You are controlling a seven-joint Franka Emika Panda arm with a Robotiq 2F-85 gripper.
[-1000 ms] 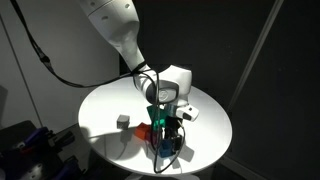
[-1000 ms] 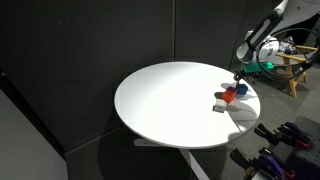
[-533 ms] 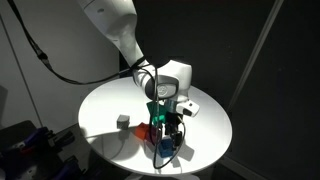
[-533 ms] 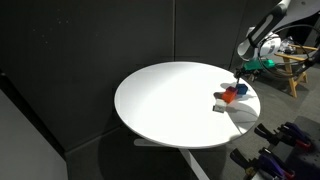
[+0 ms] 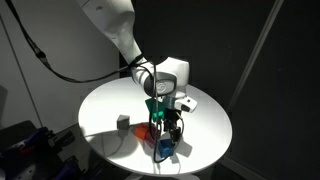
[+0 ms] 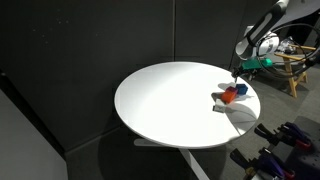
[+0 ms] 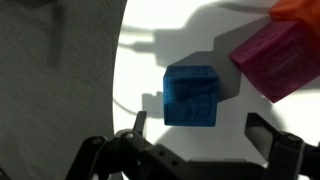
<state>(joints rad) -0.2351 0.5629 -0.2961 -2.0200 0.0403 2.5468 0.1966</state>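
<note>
My gripper (image 7: 200, 128) is open and empty, its two dark fingers (image 7: 140, 124) standing either side of a blue cube (image 7: 192, 95) on the white round table (image 7: 150, 60). The cube lies just past the fingertips and is not held. A magenta block (image 7: 275, 60) sits beside the cube, and an orange block (image 7: 300, 10) is behind it. In both exterior views the gripper (image 5: 166, 132) (image 6: 240, 72) hangs over the cluster near the table's edge, with the blue cube (image 5: 165, 150) (image 6: 240, 89) and a red-orange block (image 5: 152, 130) (image 6: 229, 97) below it.
A small grey block (image 5: 123, 120) (image 6: 218, 105) lies on the table (image 6: 170, 100) beside the cluster. The table edge is close to the cubes, with dark carpet (image 7: 50, 90) below. Black curtains surround the table; clamps and a wooden stand (image 6: 290, 65) are off to one side.
The arm has shifted only slightly over the cluster. The blue cube shows a little more clearly below the fingers. The blocks have not moved.
</note>
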